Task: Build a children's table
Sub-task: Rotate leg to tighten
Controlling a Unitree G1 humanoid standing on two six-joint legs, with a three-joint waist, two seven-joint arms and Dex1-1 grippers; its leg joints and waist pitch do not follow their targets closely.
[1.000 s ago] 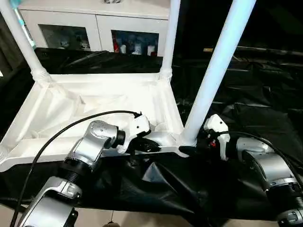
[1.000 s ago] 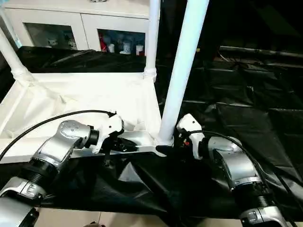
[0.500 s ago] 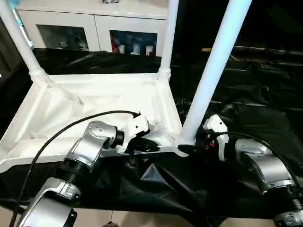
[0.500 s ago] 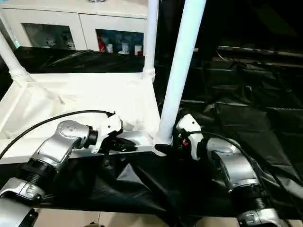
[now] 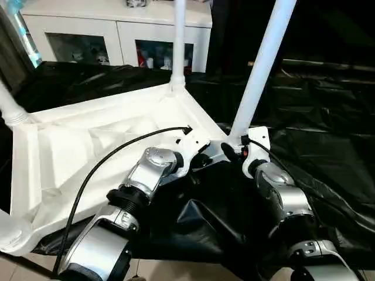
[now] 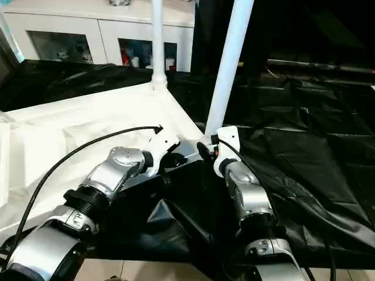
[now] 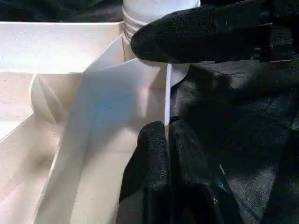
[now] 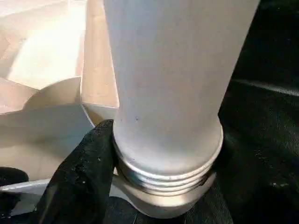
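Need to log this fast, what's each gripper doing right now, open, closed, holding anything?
Left gripper: shut on the tabletop's thin edge wall.
Right gripper: at the base of the near leg; one finger touches its threaded end; grip cannot be told.

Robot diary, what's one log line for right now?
left hand: shut on white plastic tabletop rim | right hand: at base of long white tubular leg | leg threads showing above socket
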